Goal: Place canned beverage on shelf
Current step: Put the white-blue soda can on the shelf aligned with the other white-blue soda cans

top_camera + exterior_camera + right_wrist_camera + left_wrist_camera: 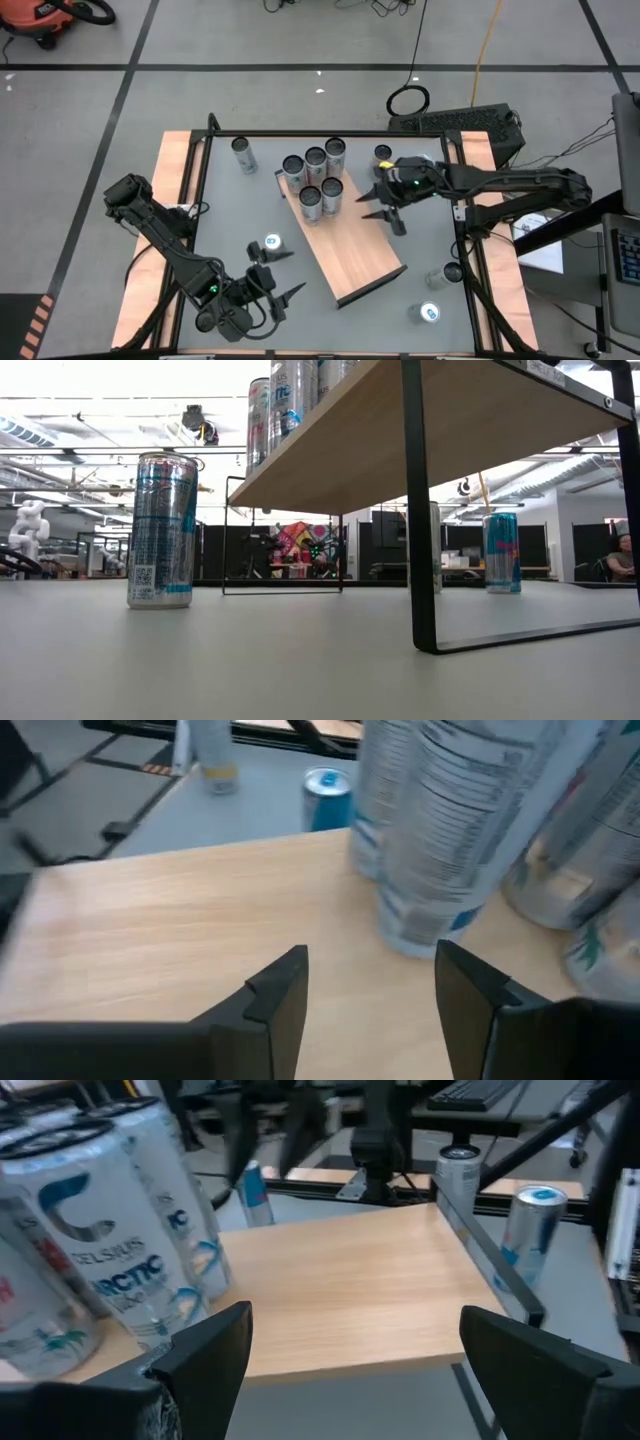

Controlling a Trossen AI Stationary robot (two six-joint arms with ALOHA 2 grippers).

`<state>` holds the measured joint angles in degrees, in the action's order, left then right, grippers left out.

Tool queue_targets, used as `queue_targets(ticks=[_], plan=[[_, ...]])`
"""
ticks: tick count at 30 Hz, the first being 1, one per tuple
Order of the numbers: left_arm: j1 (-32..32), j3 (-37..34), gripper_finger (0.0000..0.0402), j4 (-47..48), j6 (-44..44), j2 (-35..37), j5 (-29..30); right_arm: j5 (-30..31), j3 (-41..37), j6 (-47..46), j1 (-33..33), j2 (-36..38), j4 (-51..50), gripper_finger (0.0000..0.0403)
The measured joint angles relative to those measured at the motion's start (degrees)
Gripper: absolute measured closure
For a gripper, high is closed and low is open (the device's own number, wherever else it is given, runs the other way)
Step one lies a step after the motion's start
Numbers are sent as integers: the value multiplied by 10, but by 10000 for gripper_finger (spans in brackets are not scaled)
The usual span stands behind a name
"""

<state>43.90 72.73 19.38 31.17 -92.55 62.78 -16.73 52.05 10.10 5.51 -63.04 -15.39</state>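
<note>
Where it faces out, one can [95, 1230] reads "CELSIUS ARCTIC" (partly cropped).

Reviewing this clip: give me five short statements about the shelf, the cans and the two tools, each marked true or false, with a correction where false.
1. Cans stand clustered at one end of the shelf. True.
2. The right tool grips a can. False: its fingers stand apart with nothing between them, beside the cluster over the shelf.
3. The left tool is open and empty. True.
4. All cans are on the shelf. False: several remain on the grey tabletop, such as the blue-topped can near the left tool.
5. The shelf's other end is bare wood. True.
</note>
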Motion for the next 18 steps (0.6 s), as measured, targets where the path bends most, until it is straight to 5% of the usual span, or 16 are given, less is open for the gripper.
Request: queue_targets(ticks=[5, 18], plan=[[0, 0, 52, -29, 0, 3, 34, 7, 0, -47, -56, 53, -31, 252], [0, 1, 52, -63, -31, 28, 22, 151, 0, -86, -230, 71, -80, 252]])
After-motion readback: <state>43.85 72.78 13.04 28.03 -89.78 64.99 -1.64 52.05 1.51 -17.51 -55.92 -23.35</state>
